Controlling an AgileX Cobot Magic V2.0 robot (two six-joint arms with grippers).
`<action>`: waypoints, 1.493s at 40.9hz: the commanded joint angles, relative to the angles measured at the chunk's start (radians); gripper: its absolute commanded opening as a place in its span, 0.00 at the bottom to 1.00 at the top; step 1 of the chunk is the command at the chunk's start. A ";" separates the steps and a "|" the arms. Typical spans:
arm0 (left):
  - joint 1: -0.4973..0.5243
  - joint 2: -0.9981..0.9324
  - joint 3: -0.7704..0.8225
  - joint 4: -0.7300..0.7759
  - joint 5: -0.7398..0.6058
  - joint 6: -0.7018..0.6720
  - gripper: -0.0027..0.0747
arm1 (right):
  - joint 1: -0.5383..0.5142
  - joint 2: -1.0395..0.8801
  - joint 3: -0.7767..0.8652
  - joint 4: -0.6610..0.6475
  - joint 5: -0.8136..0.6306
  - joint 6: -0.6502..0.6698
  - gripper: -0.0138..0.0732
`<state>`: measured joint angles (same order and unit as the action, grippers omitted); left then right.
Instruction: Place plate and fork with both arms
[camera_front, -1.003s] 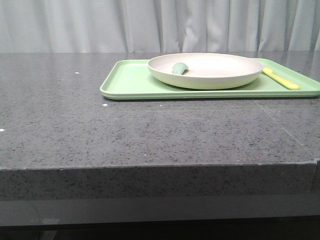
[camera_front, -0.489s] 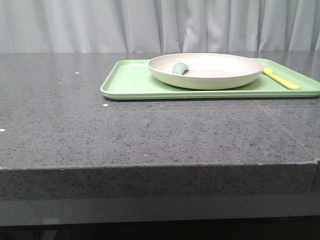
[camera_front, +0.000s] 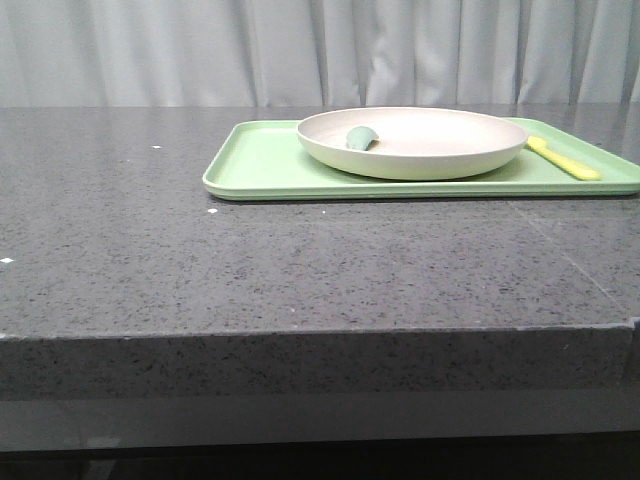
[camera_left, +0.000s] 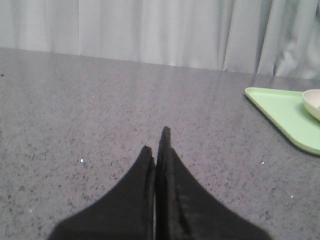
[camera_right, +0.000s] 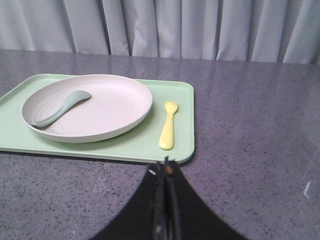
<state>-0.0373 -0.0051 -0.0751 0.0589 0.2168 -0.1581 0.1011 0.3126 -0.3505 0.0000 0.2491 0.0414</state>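
Plate (camera_right: 87, 107) and fork (camera_right: 168, 124) both lie on the light green tray (camera_right: 131, 146), with a teal spoon (camera_right: 61, 108) resting inside the plate.

On the tray, the fork sits just beside the plate, apart from its rim, between the plate and the tray's short edge; its long axis runs across the tray's width, tines toward the curtain side. The tray rests on the speckled grey table (camera_front: 300, 260). The right gripper (camera_right: 164, 172) hangs just off the tray's near edge, jaws pressed together, empty. The left gripper (camera_left: 156, 142) sits low over bare table, well apart from the tray, likewise closed and empty.
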 joint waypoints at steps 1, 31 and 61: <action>0.013 -0.024 0.009 -0.017 -0.092 0.001 0.01 | -0.005 0.005 -0.024 0.000 -0.078 -0.006 0.03; 0.013 -0.022 0.083 -0.114 -0.164 0.001 0.01 | -0.005 0.005 -0.024 0.000 -0.080 -0.006 0.03; 0.013 -0.022 0.083 -0.114 -0.164 0.001 0.01 | -0.007 0.003 -0.009 0.000 -0.091 -0.006 0.03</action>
<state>-0.0278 -0.0051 0.0066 -0.0467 0.1389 -0.1581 0.1011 0.3126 -0.3466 0.0000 0.2471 0.0414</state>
